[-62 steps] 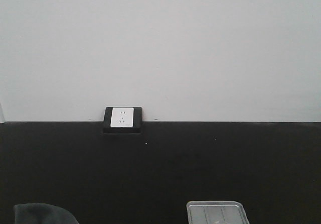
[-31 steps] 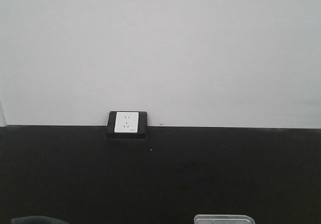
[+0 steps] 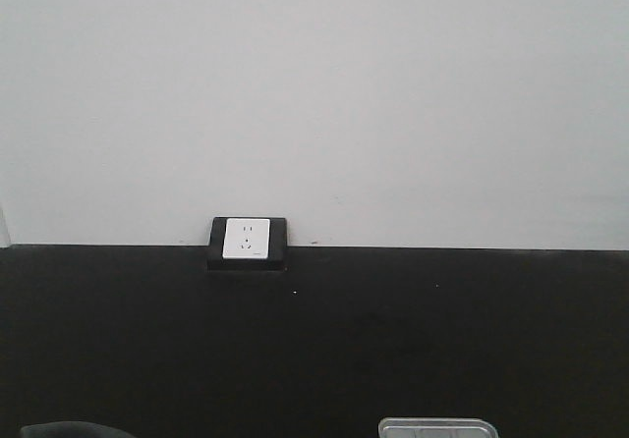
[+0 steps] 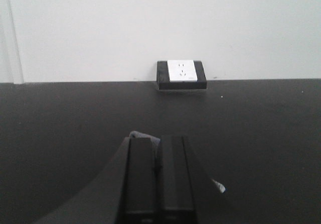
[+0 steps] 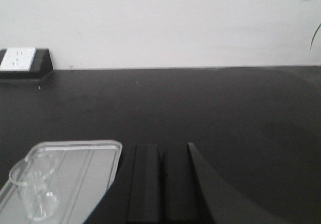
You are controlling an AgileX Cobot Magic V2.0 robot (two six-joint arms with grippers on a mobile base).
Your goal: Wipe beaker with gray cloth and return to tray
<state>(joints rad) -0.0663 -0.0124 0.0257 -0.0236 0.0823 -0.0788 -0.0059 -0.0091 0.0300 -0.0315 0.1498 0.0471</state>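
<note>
Find the beaker (image 5: 32, 189) low and to the left of the right hand (image 5: 160, 148), inside the clear tray (image 5: 85, 158) on the black worktop (image 5: 225, 108). Looks like clear glass, and hard to tell if standing or lying, so cannot say which way its long side runs. See the right hand closed tight, with nothing in it. See the left hand (image 4: 156, 142) closed too, with a bit of the gray cloth (image 4: 140, 135) showing on the worktop beyond the tips, so not gripping it. No beaker in the left wrist view, so probably nearer the right hand. Would need to open that hand first, then go left and down to the glass. Nothing in the way but the tray's low rim. Far back by the wall, only a white socket (image 3: 247, 239), well apart. Could slip, being smooth glass.
</note>
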